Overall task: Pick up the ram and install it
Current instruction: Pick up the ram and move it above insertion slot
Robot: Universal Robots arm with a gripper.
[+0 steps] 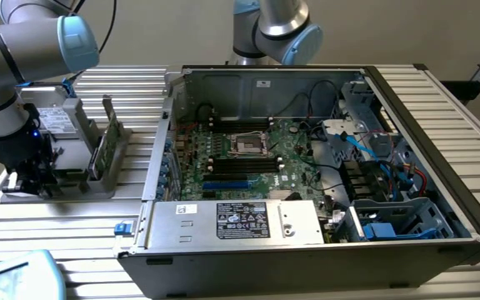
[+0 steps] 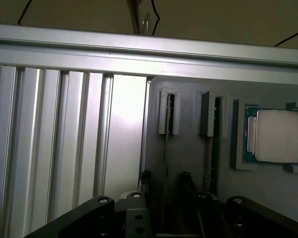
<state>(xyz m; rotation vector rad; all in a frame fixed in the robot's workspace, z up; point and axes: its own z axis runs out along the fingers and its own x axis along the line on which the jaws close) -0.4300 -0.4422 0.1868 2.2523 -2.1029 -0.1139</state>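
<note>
Pick step: gripper (image 2: 165,177) jaws apart, aligned on ram (image 2: 167,139) in grey holder (image 2: 188,158) (nothing clamped); closing needs stick centred.

Ribbed metal table (image 1: 57,219), matt plastic holder (image 2: 188,148)

The pincer (image 2: 165,177) is straddling one upright ram (image 2: 167,148), jaws spread with a gap at each side. A second stick (image 2: 208,158) is standing just beside, crowding that flank. Bare surface (image 1: 57,231) is lying open near the holder (image 1: 98,184); the case (image 1: 158,156) is walling off the exterior view's right.
</note>
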